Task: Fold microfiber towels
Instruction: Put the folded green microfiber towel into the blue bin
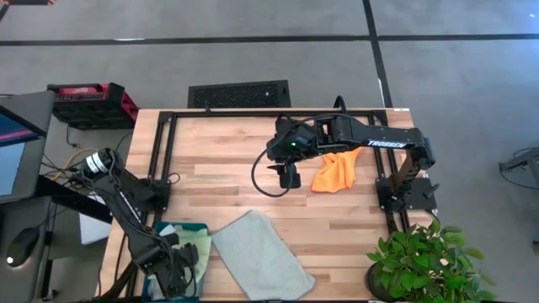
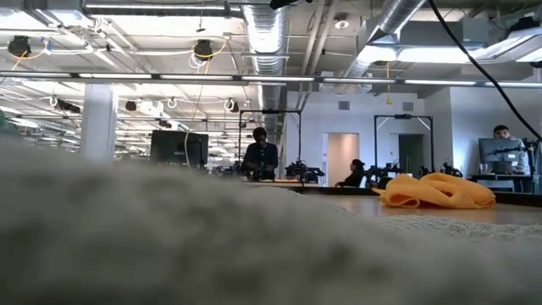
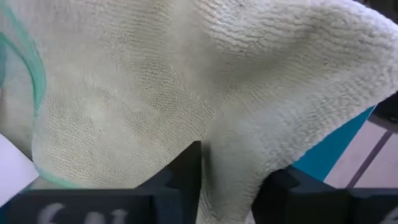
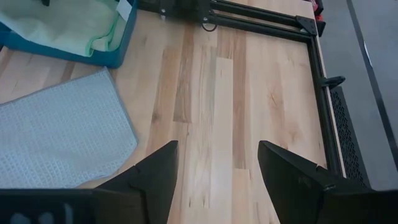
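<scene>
Wooden counter (image 1: 219, 151) carries the work, largest item first: a pale grey-blue towel (image 1: 262, 256) spread flat and skewed at the near edge, right of the teal bin (image 1: 171, 229) at the near left corner. Thin, limp and light, it should drape rather than hold shape; a pinch at one corner or along a hem looks the surest hold, with the weave giving the fingers some purchase. The orange towel (image 1: 335, 172) lies crumpled toward the far right, just beside the right arm, and would need shaking out before any fold. In the bin, a light green towel (image 3: 186, 87) is bunched, a fold of it lying between the fingers of the left gripper (image 3: 230, 180); whether they are clamped on it cannot be told. The right gripper (image 4: 217, 168) hovers over bare wood mid-counter, fingers spread apart and empty.
</scene>
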Controlling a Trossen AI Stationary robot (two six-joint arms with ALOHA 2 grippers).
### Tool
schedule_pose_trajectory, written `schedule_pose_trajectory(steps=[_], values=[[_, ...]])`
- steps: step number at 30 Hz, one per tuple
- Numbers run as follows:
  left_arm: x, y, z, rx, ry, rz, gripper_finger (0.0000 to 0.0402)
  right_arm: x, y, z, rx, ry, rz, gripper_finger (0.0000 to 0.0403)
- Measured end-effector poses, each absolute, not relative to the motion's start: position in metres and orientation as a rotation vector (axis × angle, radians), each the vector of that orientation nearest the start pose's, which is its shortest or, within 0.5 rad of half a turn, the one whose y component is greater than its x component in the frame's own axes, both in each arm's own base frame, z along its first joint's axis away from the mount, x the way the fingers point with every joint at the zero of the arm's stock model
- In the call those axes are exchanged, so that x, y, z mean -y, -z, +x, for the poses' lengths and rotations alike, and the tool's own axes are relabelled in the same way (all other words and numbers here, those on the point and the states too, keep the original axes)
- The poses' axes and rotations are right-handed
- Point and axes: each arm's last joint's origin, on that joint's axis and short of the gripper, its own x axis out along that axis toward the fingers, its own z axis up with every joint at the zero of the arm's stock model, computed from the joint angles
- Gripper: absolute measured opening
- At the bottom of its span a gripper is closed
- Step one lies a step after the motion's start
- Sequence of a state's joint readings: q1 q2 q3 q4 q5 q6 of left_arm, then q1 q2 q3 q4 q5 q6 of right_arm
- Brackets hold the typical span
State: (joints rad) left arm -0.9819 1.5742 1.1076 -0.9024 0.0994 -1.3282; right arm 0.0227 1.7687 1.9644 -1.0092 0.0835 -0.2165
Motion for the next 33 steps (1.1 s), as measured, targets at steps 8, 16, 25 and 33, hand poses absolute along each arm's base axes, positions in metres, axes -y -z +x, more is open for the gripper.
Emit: schedule_pose_trajectory(steps=[8,16,25,33], values=[[0.243,-0.217,0.152,-1.657,-0.161,-0.581,0.0158,-0.006,-0.399,0.367,-0.816,-0.031,-0.248,0.0244],[0.247,-0.228,0.151,-1.718,-0.016,-0.544,0.0162,-0.006,-0.399,0.367,-0.816,-0.031,-0.248,0.0244],[0.241,-0.254,0.163,-1.279,-0.054,-0.295,0.0162,-0.006,-0.399,0.367,-0.816,-0.028,-0.241,0.0244],[0.233,-0.226,0.165,-1.22,-0.081,-0.173,0.0162,-0.006,-0.398,0.367,-0.821,-0.028,-0.241,0.0244]])
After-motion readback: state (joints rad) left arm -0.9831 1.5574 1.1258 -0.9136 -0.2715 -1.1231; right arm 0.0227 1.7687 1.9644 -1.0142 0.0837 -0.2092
